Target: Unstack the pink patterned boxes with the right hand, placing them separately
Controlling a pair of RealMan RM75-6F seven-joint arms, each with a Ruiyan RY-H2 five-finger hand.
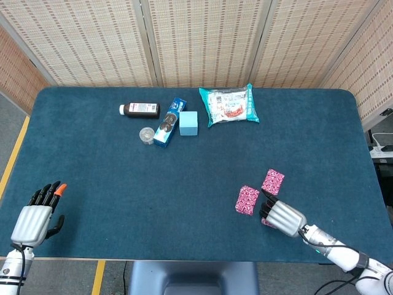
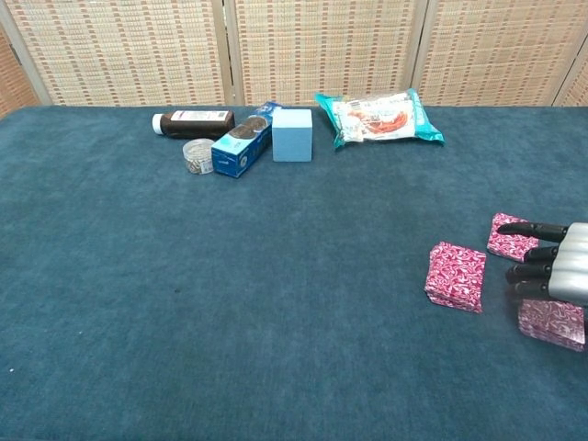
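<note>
Three pink patterned boxes show at the right of the table. One box (image 1: 247,200) (image 2: 456,276) lies flat on the cloth. A second box (image 1: 272,182) (image 2: 511,237) lies just beyond it to the right, free of any hand. My right hand (image 1: 282,215) (image 2: 556,272) hovers nearer the front edge and is letting go of the third box (image 1: 268,222) (image 2: 551,323) beneath its palm, so that box is mostly hidden in the head view. My left hand (image 1: 34,218) hovers at the near left corner, fingers straight, holding nothing.
At the back of the table (image 1: 110,178) lie a brown bottle (image 1: 140,110), a small round tin (image 1: 147,135), a blue biscuit box (image 1: 169,121), a light blue cube (image 1: 188,123) and a teal snack bag (image 1: 229,104).
</note>
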